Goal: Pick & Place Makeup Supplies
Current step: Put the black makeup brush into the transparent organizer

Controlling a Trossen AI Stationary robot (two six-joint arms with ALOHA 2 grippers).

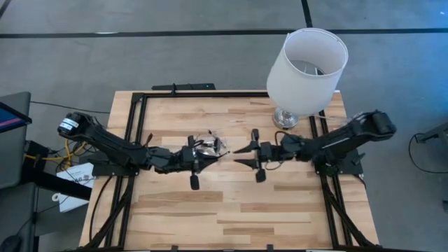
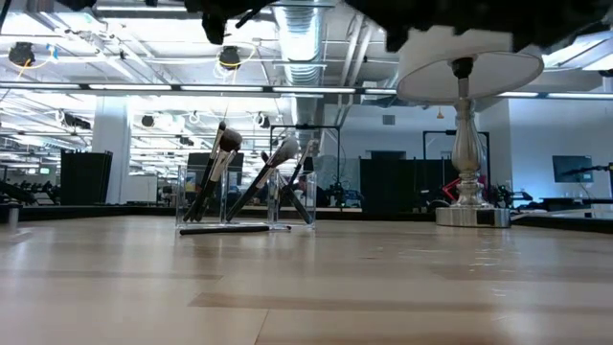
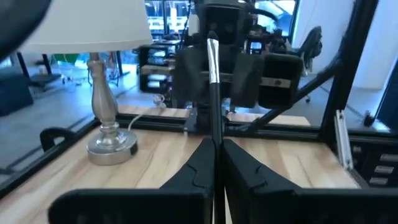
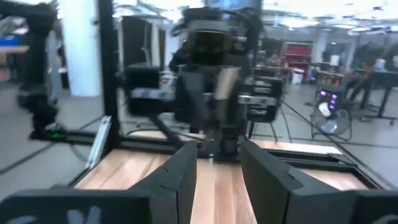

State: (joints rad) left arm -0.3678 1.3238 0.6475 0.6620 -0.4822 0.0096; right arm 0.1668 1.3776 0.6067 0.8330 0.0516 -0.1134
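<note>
Left gripper [image 1: 211,149] clamped on one makeup brush; right gripper [image 1: 241,155] parted and empty, just opposite.

High view: brush to be kept about level and handed over to the right gripper. Low view: holder [image 2: 247,199] on the table [image 2: 316,287], brushes [image 2: 215,172] leaning inside, one lying at its base. Left wrist view: brush [image 3: 213,87] pinched between the fingers [image 3: 196,163]. Right wrist view: fingers [image 4: 180,169] apart, nothing held.
</note>
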